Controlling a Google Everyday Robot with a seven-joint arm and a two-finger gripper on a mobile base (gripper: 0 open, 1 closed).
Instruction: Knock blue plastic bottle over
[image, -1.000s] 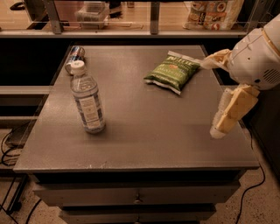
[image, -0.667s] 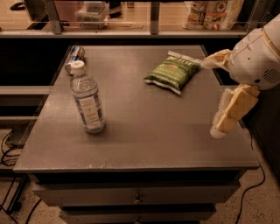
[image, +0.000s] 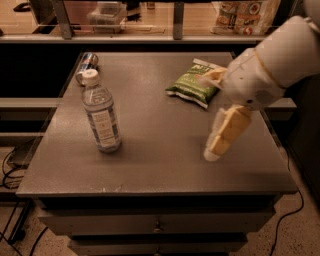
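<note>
Shifting leftward since the earlier frame, the cream gripper (image: 214, 150) hangs right of centre over the grey table (image: 160, 167); it is fully open. One clear, ribbed, capped blue plastic bottle (image: 101, 117) stands upright at left, unmoved. One blue-and-silver can (image: 86, 66) lies upper left; one green chip bag (image: 192, 82) lies upper centre.

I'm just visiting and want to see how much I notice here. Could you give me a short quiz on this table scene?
1. True or false: the blue plastic bottle is lying on its side.
2. The gripper hangs over the right side of the table. Which thing is nearest to it? A) green chip bag B) drink can C) the bottle
3. Fill in: the drink can lies ___ the bottle, near the far left corner.
Key: 1 false, it stands upright; 2 A; 3 behind.
</note>
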